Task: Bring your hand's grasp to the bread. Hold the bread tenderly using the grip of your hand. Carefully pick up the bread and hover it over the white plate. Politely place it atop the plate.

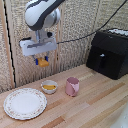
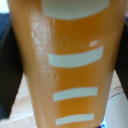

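Glossy orange bread [image 2: 65, 65] above a matt wooden table [image 1: 95, 107].

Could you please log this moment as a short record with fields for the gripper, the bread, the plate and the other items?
gripper: the hand is raised above the table, shut on the bread
bread: the bread sits between the blue fingertips, airborne; it fills the wrist view
plate: the white plate lies flat at the exterior view's left, nothing on it
bowl: small white bowl holding yellow-orange food, right of the plate in the exterior view
cup: pink cup upright, right of the bowl
background: black appliance at the exterior view's right
status: bread lifted, not yet on the plate
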Controlling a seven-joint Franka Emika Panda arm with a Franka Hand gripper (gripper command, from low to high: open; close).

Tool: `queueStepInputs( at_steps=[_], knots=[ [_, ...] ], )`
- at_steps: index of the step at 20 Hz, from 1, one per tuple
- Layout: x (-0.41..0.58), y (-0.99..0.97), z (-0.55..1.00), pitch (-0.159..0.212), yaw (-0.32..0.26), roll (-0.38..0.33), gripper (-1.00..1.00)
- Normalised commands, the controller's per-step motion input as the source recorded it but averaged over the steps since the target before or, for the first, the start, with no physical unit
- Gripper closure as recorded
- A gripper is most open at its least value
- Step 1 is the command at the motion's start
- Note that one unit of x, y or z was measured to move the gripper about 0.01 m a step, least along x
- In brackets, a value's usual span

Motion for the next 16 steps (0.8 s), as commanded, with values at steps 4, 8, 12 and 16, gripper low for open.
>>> queueStepInputs(
  at_steps=[4, 8, 12, 16],
  knots=[
    [-0.134, 0.81, -0.24, 0.000, 0.051, 0.000, 1.00],
    [-0.063, 0.66, -0.41, 0.000, 0.111, 0.000, 1.00],
    [0.007, 0.51, -0.51, -0.016, 0.146, -0.027, 1.00],
    [0.052, 0.40, -0.51, -0.005, 0.127, -0.090, 1.00]
  ],
)
